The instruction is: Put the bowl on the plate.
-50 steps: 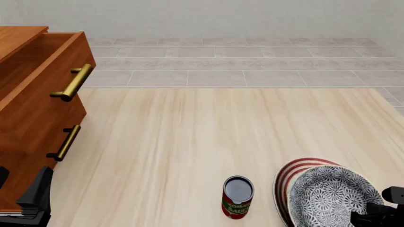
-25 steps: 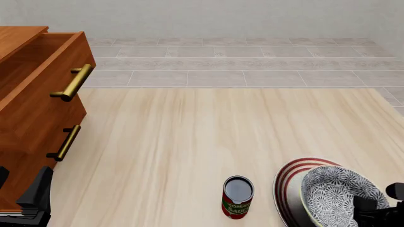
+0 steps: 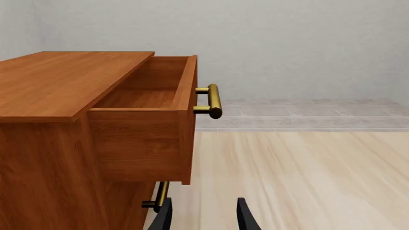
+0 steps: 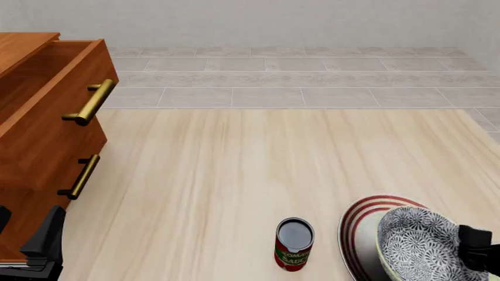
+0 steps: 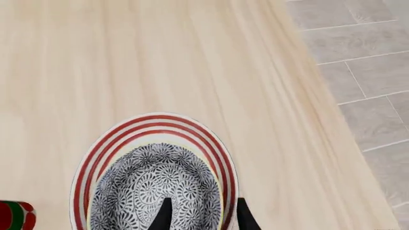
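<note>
Floral blue-grey bowl [image 4: 418, 243], red-ringed plate [image 4: 361, 219]

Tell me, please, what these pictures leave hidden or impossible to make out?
- Whether the bowl sits flat on the plate: the front view's bottom edge cuts both, and the right gripper covers the near rim.
- Whether the right gripper is clamped on that rim.
- The can's label: too small; the right wrist view cuts it.
- The lower drawer: mostly hidden under the open one.

place: simulated home room | floor: grey tiles [image 4: 297, 79] | wall: plain pale [image 3: 288, 43] | table [image 4: 234, 175]: light wood | dresser [image 3: 57, 124]: brass handles [image 4: 91, 102] | tableware: plate [image 5: 102, 148], can [image 4: 294, 244]
</note>
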You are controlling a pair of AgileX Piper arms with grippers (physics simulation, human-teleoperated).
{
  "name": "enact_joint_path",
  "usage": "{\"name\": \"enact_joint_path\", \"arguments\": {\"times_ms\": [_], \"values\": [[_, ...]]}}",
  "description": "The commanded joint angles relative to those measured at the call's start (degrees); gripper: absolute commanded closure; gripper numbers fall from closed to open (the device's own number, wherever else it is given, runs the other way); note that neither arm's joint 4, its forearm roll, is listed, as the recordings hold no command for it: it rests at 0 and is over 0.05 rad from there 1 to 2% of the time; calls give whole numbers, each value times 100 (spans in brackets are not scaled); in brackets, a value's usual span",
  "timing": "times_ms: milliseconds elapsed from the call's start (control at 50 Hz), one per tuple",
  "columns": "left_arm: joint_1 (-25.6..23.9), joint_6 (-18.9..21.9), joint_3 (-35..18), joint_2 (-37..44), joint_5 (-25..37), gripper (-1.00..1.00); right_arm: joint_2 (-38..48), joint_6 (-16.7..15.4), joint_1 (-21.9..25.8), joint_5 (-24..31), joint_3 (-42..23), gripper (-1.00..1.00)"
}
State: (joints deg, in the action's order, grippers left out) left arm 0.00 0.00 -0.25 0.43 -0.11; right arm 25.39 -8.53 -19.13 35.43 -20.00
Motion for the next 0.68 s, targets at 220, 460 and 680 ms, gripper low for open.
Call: {"name": "enact_joint_path", "arguments": {"times_ms": [220, 460, 680], "values": [[0, 0, 0, 0, 0, -100, -398, -242, -196, 998, -1615, -100], [0, 0, 0, 0, 0, -100, -434, -358, 54, 1635, -2965, -100], [0, 0, 0, 0, 0, -100, -382, -435, 431, 2011, -3958, -100]]}}
